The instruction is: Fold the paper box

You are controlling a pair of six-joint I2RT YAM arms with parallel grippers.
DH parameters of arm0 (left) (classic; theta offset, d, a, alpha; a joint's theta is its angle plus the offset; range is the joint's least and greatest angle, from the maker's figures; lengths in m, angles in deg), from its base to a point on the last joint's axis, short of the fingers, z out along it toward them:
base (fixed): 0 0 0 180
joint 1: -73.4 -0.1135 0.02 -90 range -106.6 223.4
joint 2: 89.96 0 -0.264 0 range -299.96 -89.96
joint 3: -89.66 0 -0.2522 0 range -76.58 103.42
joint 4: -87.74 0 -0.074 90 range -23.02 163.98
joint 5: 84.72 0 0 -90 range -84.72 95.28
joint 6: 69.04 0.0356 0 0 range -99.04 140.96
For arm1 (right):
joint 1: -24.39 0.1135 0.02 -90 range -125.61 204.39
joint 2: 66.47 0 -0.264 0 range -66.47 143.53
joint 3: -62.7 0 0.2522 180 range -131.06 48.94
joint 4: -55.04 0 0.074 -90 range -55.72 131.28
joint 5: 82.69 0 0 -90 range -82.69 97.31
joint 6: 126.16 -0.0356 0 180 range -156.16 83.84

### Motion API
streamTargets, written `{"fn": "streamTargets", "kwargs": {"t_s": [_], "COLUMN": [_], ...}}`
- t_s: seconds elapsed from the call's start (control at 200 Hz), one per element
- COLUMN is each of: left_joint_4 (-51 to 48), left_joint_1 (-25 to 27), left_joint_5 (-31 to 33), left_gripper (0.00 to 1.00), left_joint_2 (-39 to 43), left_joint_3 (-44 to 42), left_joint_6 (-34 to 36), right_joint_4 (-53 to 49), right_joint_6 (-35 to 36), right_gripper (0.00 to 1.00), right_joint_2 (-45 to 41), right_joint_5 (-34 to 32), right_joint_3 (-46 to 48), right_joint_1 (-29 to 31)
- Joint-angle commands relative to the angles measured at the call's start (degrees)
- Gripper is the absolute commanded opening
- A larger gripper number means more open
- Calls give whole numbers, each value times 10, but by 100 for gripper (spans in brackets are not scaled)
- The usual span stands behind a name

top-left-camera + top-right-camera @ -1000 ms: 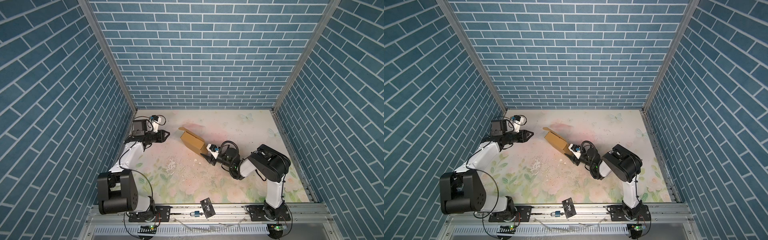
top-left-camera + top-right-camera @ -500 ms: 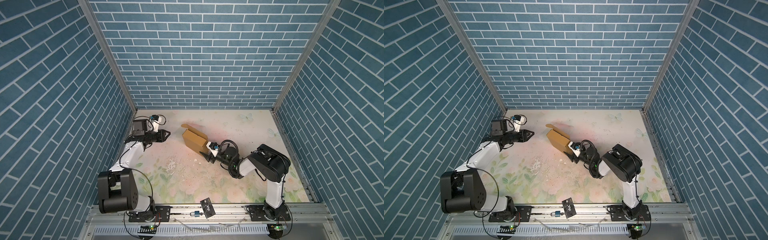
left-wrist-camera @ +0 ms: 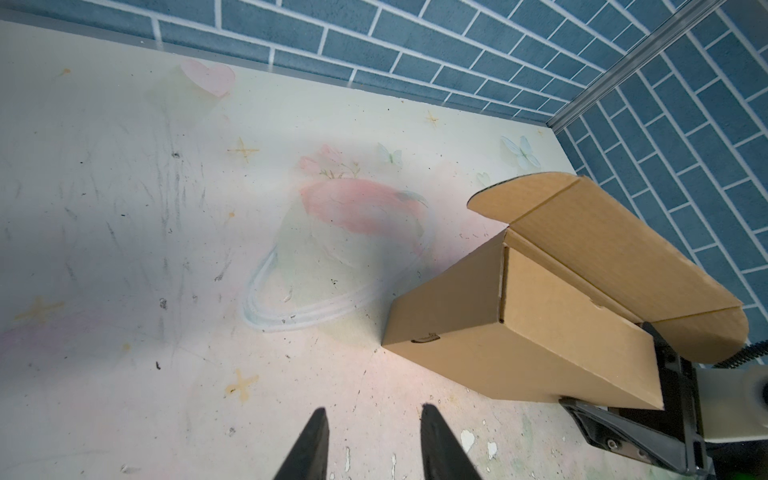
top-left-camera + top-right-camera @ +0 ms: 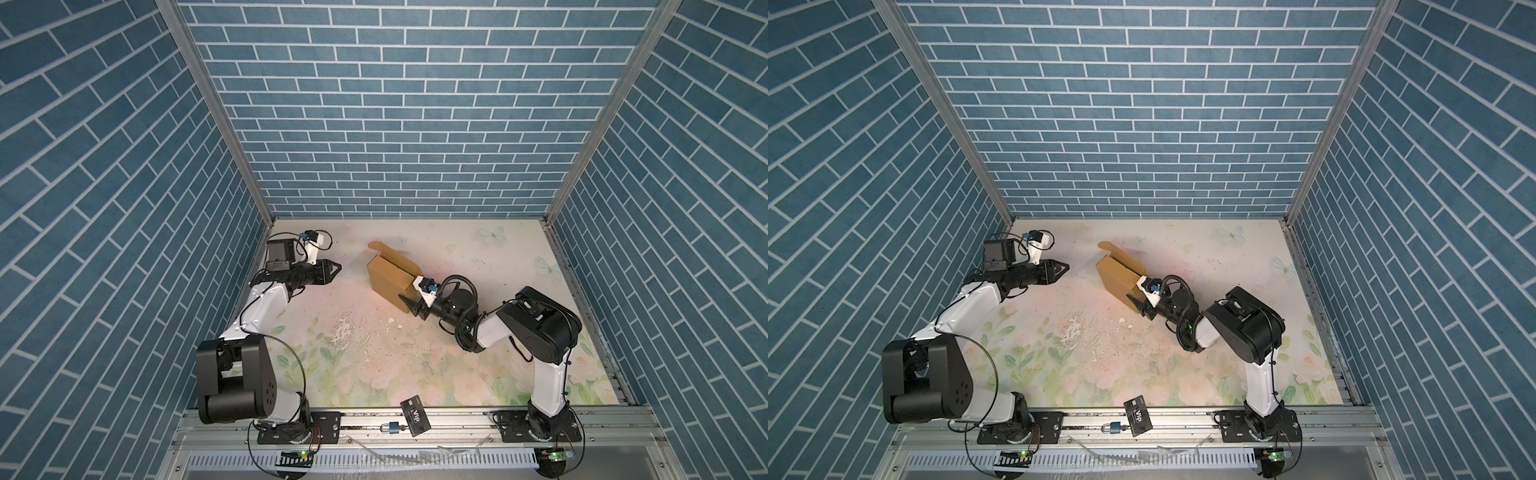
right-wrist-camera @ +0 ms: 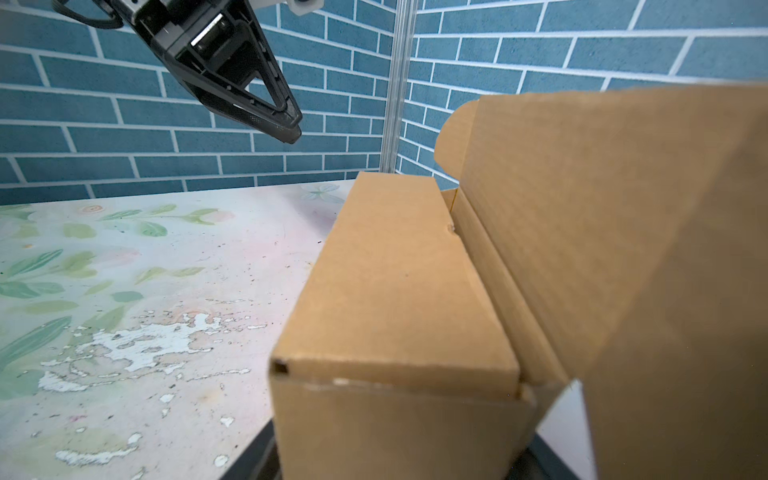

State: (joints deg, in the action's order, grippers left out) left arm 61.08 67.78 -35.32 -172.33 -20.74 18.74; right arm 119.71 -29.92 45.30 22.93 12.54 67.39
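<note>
One paper box (image 4: 390,277) sits mid-worktop (image 4: 365,365), lid raised. Of two grippers, the left gripper (image 4: 335,269) gapes empty, well apart. The right gripper (image 4: 411,306) straddles the box's end; its grasp cannot be told.

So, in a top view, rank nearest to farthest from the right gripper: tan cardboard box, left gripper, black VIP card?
1. Tan cardboard box, at its tips.
2. Left gripper, beyond the box, leftward.
3. Black VIP card, at the front edge.

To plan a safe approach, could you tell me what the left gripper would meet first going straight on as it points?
Most likely the near end of the box, across the table; the left gripper might just slip past its corner, as depth is unclear.
</note>
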Motion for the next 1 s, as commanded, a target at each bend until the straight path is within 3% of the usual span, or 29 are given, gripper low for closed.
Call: {"fn": "streamTargets", "kwargs": {"t_s": [0.0,0.19,0.5,0.605,0.81,0.995], "left_joint_4": [4,6,6,18,-1,-244], "left_joint_1": [1,1,1,1,-11,-6], "left_joint_5": [-7,-5,-8,-48,-173,-261], "left_gripper": [39,39,39,40,46,48], "left_joint_2": [-6,-5,-2,-4,12,1], "left_joint_3": [-1,-5,-6,-2,9,113], "left_joint_6": [-2,2,3,24,169,456], "right_joint_4": [17,17,18,17,16,12], "right_joint_6": [-18,-17,-23,-24,-47,-58], "right_gripper": [63,54,55,54,50,48], "right_joint_2": [-21,-16,-23,-26,-45,-34], "right_joint_5": [-5,10,23,77,178,226], "right_joint_3": [-13,-12,-11,-7,11,15], "right_joint_1": [-3,-13,-18,-29,-54,-65]}}
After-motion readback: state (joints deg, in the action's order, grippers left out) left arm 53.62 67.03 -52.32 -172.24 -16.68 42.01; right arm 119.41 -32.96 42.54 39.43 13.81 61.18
